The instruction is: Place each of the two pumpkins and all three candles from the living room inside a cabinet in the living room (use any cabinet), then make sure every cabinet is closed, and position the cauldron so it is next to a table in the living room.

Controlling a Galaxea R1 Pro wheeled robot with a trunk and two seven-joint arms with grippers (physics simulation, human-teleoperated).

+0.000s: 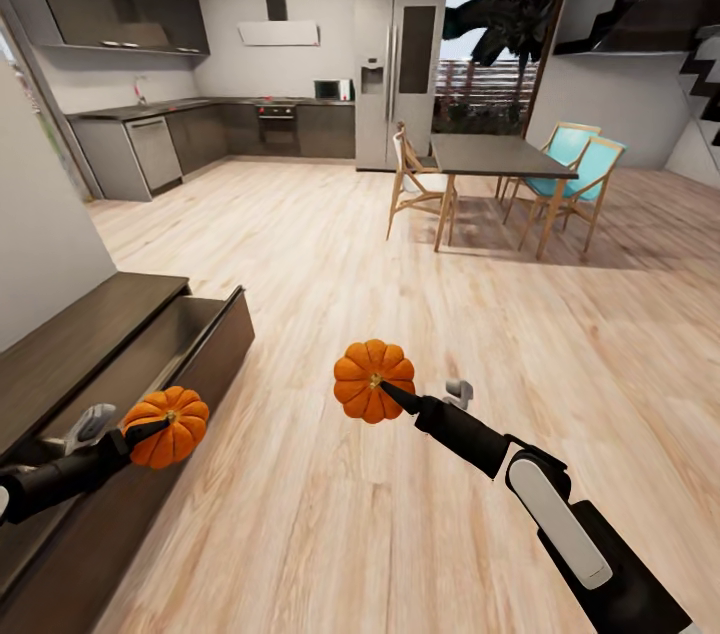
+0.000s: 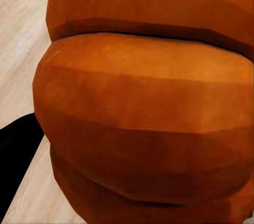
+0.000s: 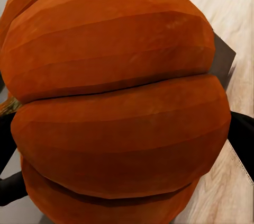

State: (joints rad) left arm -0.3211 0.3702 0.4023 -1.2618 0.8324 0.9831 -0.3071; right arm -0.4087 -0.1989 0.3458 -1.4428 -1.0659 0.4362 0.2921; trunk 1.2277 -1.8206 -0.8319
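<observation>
Each hand holds an orange ribbed pumpkin in the air. My left gripper (image 1: 150,429) is shut on one pumpkin (image 1: 168,428) (image 2: 148,107), held just over the front edge of the dark-brown cabinet (image 1: 90,324), whose top drawer (image 1: 170,334) stands pulled open. My right gripper (image 1: 400,399) is shut on the other pumpkin (image 1: 372,380) (image 3: 116,107), which hangs above the wooden floor to the right of the cabinet. The candles, the cauldron and the low table are out of view.
Pale wooden floor (image 1: 400,294) stretches ahead. A dark dining table (image 1: 495,156) with wooden and teal chairs (image 1: 585,174) stands at the back right. Grey kitchen units (image 1: 200,134) and a steel fridge (image 1: 398,74) line the far wall. Stairs (image 1: 670,4) rise at the upper right.
</observation>
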